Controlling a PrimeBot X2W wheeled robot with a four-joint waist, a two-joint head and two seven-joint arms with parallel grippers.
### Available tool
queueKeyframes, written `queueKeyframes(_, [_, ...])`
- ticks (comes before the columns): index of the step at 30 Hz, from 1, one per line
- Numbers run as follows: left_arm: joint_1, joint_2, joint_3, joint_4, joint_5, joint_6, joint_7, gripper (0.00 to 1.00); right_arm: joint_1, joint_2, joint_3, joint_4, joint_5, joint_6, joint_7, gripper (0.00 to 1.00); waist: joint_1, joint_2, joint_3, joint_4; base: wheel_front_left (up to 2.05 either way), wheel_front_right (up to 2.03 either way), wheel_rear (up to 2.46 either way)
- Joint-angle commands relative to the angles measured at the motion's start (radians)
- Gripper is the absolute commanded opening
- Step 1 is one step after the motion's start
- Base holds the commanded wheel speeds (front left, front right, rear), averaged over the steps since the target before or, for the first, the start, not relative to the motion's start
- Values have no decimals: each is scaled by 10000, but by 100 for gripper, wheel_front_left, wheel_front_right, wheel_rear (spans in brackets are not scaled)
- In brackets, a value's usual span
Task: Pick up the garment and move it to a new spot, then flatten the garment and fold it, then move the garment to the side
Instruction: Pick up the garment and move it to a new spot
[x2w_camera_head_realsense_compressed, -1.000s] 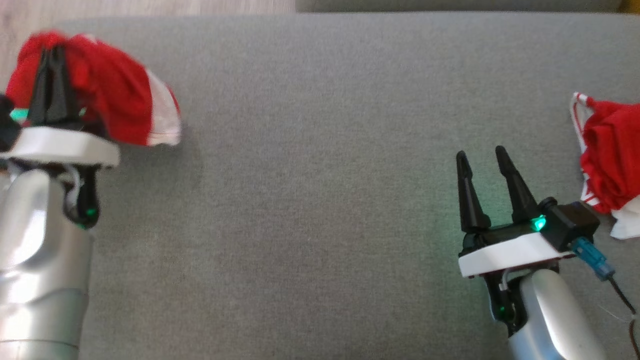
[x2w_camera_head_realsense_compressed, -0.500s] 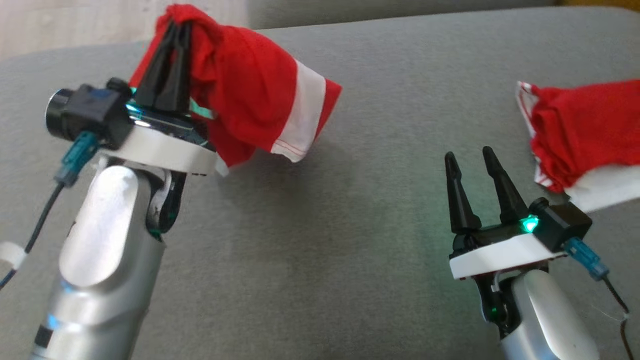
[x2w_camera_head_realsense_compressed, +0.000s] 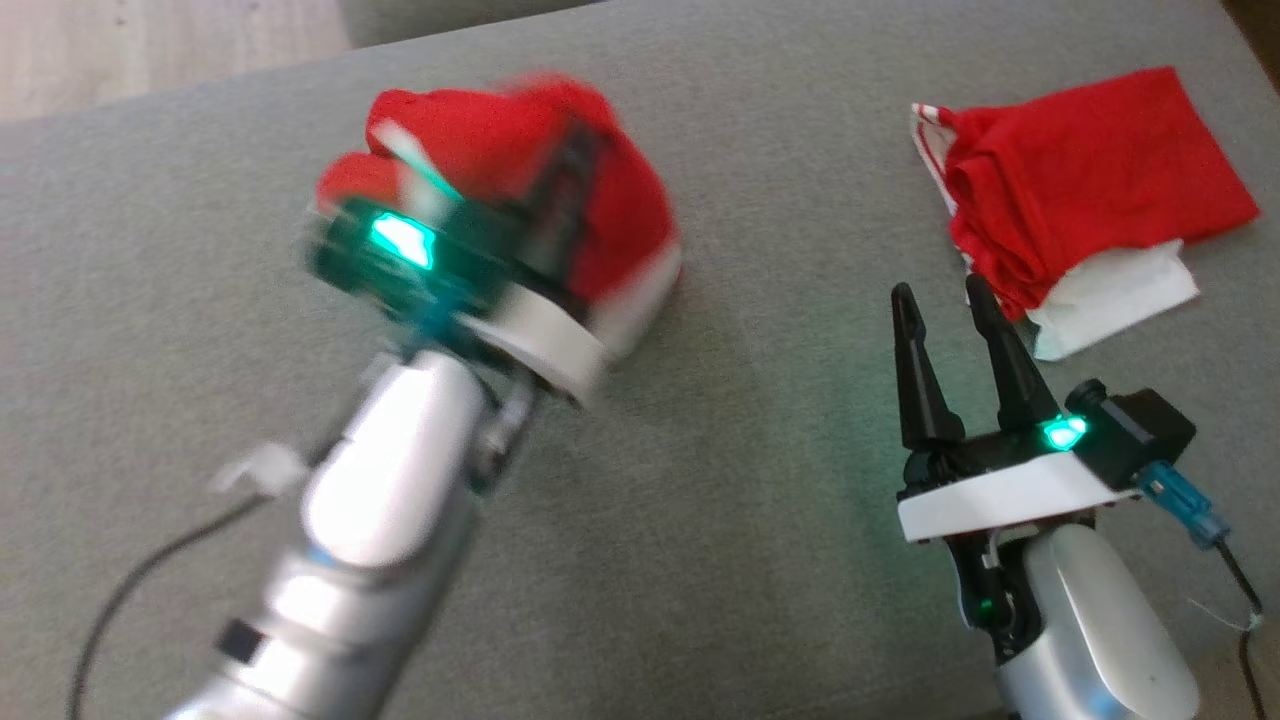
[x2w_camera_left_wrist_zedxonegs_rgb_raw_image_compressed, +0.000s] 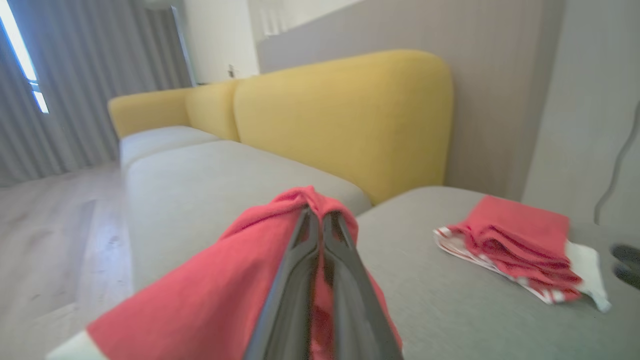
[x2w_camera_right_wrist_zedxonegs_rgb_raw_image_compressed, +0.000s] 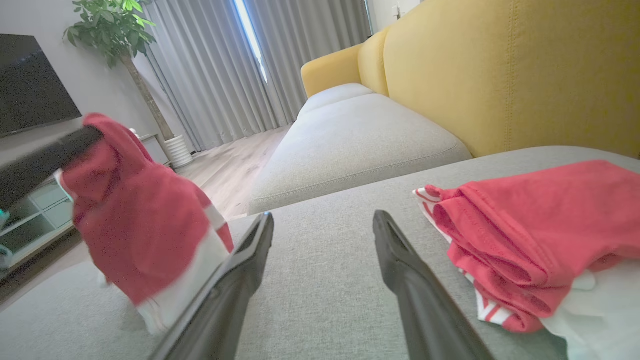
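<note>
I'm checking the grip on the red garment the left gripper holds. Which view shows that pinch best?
The left wrist view: close up, the left gripper is shut on a bunched fold of the red garment. The head view blurs it with motion. The right wrist view shows it hanging side-on, white band lowest, pinch hidden in cloth.

no readable text, labels or signs

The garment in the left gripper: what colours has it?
The garment is red with a white band at its edge, clearest in the right wrist view.
</note>
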Motion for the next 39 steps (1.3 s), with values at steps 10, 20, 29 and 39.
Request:
queueKeyframes(10, [414,-325,-1541,1504,-781,-270,-1372,100,-349,-18,135,-366,84,-7,-109,100,-1,0,-19,-153,0,0,0])
queueKeyframes(20, [310,-20,-804,999,-1171,320,-2240,100,-141,-18,-98,-299,-141,-7,-109,100,-1,0,-566,725,0,0,0])
queueKeyframes(29, [1706,1027,1016,-1131,-1226,594,-2276,100,89,-18,-421,-295,-383,-7,-109,100,-1,0,-935,1628,0,0,0])
queueKeyframes(39, [4351,896,2621,-1876,-1189,294,-2278,100,308,-18,-400,-251,-636,-7,-109,100,-1,0,-1127,2125,0,0,0])
